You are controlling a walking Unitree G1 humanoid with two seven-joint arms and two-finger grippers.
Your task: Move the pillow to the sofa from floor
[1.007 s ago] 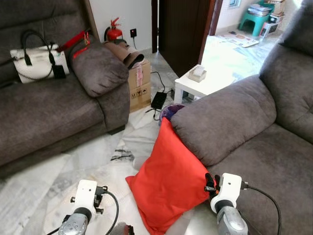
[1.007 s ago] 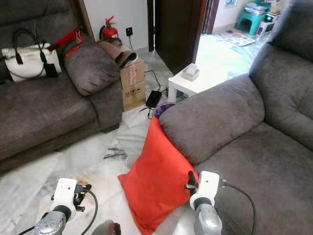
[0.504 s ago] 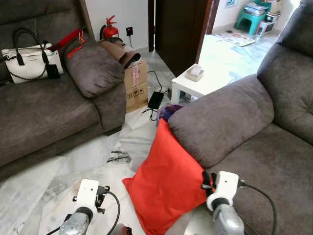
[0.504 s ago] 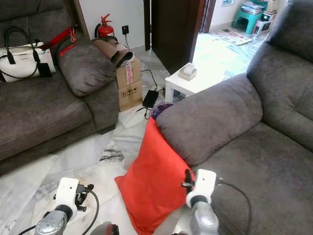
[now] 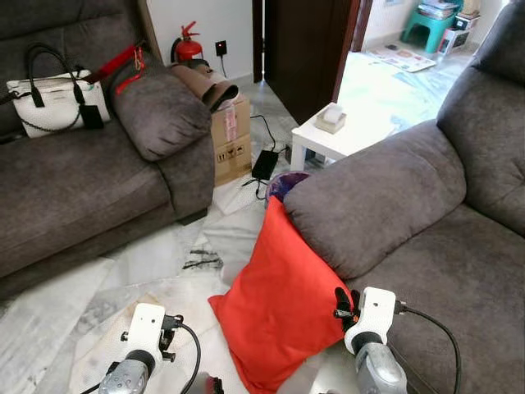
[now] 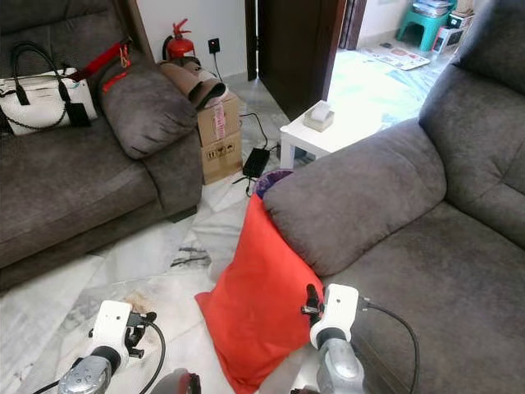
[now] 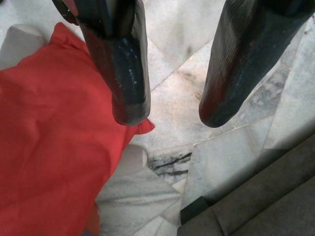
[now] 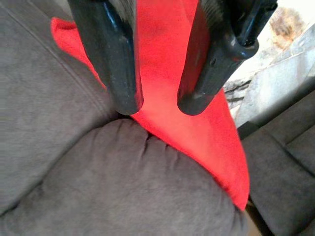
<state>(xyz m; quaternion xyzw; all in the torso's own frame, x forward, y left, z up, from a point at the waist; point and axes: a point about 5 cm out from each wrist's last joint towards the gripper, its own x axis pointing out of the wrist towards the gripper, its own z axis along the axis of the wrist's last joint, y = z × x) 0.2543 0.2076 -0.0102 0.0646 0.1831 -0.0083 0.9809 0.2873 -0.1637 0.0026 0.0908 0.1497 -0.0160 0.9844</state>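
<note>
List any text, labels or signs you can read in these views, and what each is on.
None is legible.
Brown cardboard box beside the grey sofa: a pale label strip and dark printed handling symbols, too small to read.
Red fire extinguisher by the wall: no readable label.
Red pillow and white handbag: no visible text.

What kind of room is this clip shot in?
Most likely a home living room: two grey sofas face across a marble floor, with a white handbag and a small white side table.
</note>
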